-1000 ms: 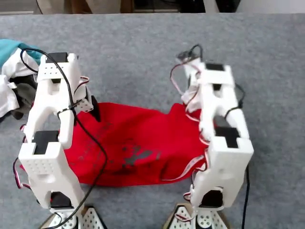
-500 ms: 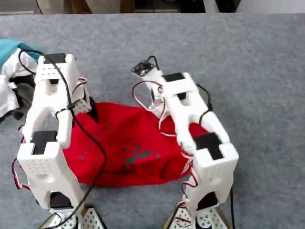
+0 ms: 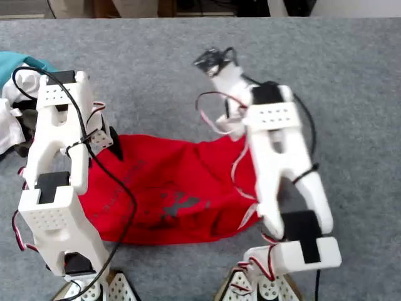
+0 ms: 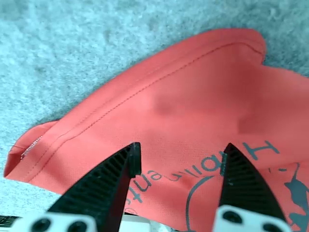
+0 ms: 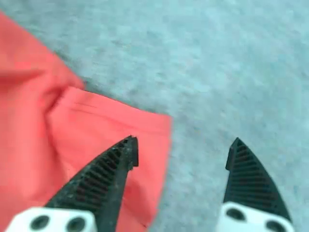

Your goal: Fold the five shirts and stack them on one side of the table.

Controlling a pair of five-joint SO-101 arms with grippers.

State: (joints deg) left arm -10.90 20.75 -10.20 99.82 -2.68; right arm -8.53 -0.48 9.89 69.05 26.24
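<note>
A red shirt (image 3: 178, 191) with a dark print lies folded on the grey table between the two arms. In the left wrist view my left gripper (image 4: 178, 157) hangs open just above the red shirt (image 4: 193, 121), near its hemmed edge and a corner. My left gripper (image 3: 111, 141) sits at the shirt's far left corner in the high view. My right gripper (image 5: 181, 152) is open over the red shirt's (image 5: 72, 140) far right corner, one finger above cloth, the other above bare table. The right arm (image 3: 276, 144) covers the shirt's right end.
A heap of other shirts (image 3: 15, 100), teal, white and dark, lies at the table's left edge beside the left arm (image 3: 56, 163). The grey table (image 3: 351, 94) stretches bare to the right and far side. Loose cables hang from both arms.
The right arm swung left over the shirt, then back right and stretched farther out. The shirt's right end stayed in place. The left arm edged slightly left.
</note>
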